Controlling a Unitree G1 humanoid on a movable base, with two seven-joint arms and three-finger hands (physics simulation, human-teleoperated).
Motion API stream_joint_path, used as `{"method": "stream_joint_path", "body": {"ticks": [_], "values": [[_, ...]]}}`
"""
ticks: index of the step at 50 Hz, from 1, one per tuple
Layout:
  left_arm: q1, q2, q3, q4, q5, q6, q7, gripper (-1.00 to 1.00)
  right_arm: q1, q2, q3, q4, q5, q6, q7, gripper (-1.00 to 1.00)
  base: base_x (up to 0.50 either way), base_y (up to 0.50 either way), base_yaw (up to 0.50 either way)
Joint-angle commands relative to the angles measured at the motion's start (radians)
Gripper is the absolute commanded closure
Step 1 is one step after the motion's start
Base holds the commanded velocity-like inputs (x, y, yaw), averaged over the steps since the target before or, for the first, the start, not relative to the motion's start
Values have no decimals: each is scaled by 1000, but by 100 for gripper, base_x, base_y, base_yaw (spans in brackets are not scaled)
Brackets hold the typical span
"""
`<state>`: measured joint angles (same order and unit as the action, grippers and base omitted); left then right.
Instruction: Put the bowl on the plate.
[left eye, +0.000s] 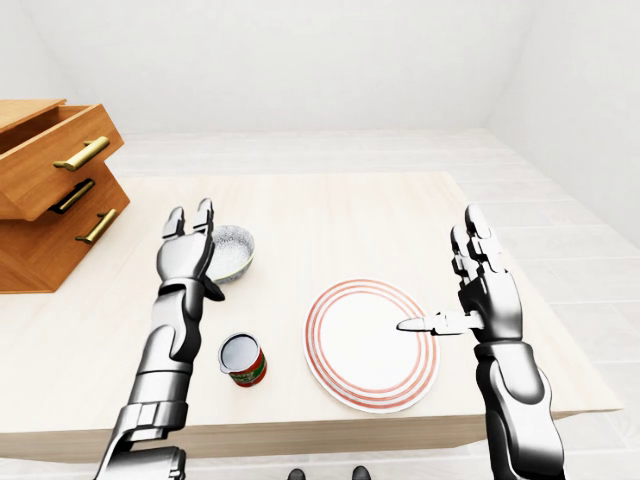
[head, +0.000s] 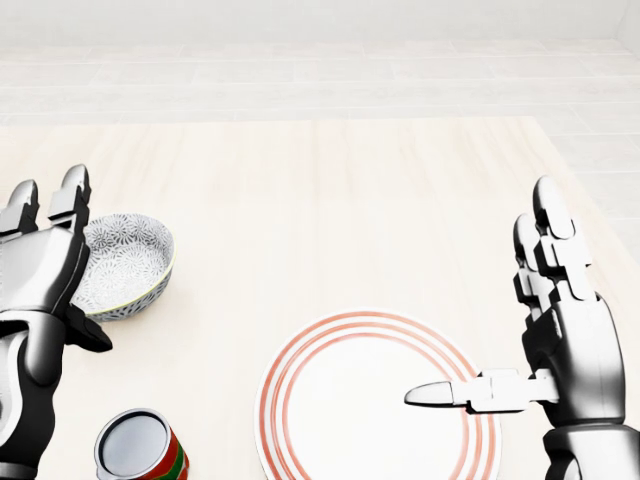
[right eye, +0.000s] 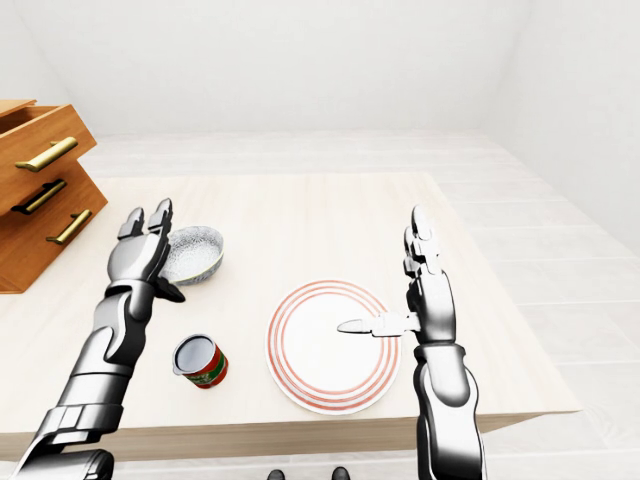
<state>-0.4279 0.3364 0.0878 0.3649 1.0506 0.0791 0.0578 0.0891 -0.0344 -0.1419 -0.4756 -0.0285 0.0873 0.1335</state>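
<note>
The grey patterned bowl (head: 128, 262) rests on the table at the left of the head view. My left hand (head: 65, 265) stands open against the bowl's left side, fingers pointing up and thumb (head: 88, 337) below the rim; nothing is held. The white plate with red rings (head: 350, 400) lies at the bottom centre, with nothing on it. My right hand (head: 485, 305) is open at the plate's right edge, fingers upright and thumb (head: 432, 394) stretched over the plate.
A red and green can (head: 140, 450) stands upright just below the bowl, left of the plate. A wooden drawer chest (left eye: 50, 190) with brass handles occupies the table's left end. The table's edge (left eye: 520, 290) runs close to my right hand.
</note>
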Motion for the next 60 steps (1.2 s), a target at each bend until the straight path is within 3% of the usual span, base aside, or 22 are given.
{"method": "stream_joint_path", "body": {"ticks": [1,2,5,19,22,24,34,60], "values": [[-16,-9,-21,90,96,-2,68,-100,-1,-3,-5,-1,4,0,2,-100,0,0,0],[-24,-11,-24,104,109,8,79,-100,-1,-4,-8,-3,5,0,2,-100,0,0,0],[-19,-16,-29,116,104,-8,67,-100,-16,-10,-23,41,11,0,4,-100,0,0,0],[-72,-20,-43,229,124,-8,119,-100,-14,-8,-22,47,10,0,-3,-100,0,0,0],[-100,-19,-51,303,138,-3,169,-100,-13,-8,-21,47,11,0,-3,-100,0,0,0],[-121,-17,-58,353,140,-15,198,-100,-12,-8,-16,52,6,0,-4,-100,0,0,0],[-163,-16,-69,431,123,-16,213,-100,-9,-8,-11,28,-5,0,-8,-100,0,0,0],[-236,-16,-104,645,94,-54,327,-100,-2,-3,-2,0,-20,0,1,-100,0,0,0]]}}
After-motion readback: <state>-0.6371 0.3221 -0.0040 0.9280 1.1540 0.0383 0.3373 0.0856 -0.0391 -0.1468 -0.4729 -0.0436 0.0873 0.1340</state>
